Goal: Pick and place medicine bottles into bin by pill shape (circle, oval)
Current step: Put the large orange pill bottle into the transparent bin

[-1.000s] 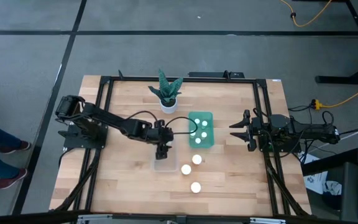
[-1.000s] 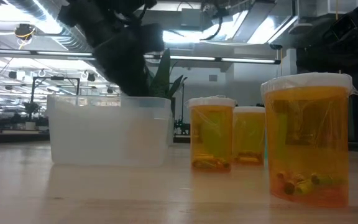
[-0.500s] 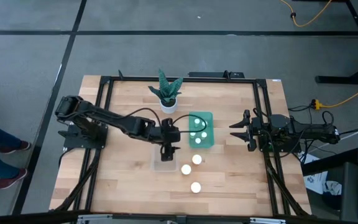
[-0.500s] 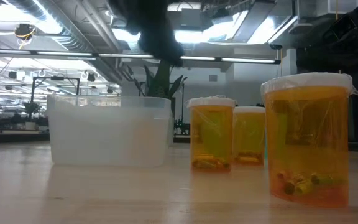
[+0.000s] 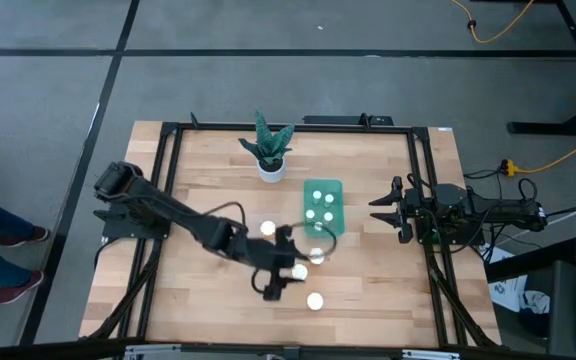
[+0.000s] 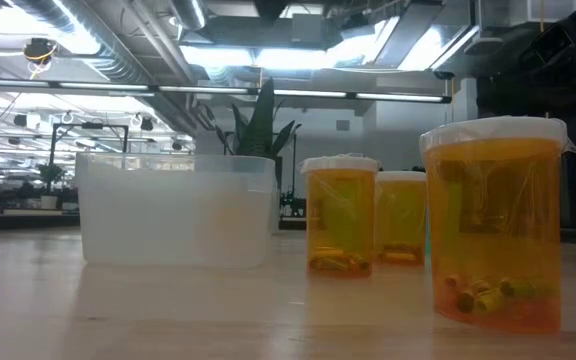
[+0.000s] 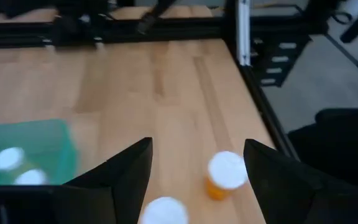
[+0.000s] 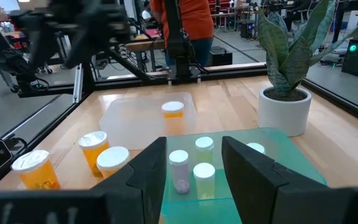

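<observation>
Three orange medicine bottles with white caps stand loose on the table (image 5: 299, 271) (image 5: 316, 257) (image 5: 315, 300); they also show in the low view (image 6: 340, 214). One more bottle (image 5: 266, 229) stands in the clear bin (image 6: 173, 210). Five bottles (image 5: 320, 208) stand in the green bin (image 5: 324, 187). My left gripper (image 5: 280, 280) is open and empty, just left of the loose bottles; two of them (image 7: 227, 171) (image 7: 165, 211) lie ahead of its fingers. My right gripper (image 5: 376, 212) waits open at the table's right side.
A potted plant in a white pot (image 5: 271, 150) stands at the far middle, behind the bins. A black frame (image 5: 423, 200) runs around the table top. Bare wood lies on the table's left half and near edge. A person (image 8: 179, 25) stands beyond the table.
My left gripper has gone from over the clear bin toward the table's near edge and a little right, up to the loose bottles. A bottle now shows standing in the clear bin where the gripper was. In the low view the arm has left the picture.
</observation>
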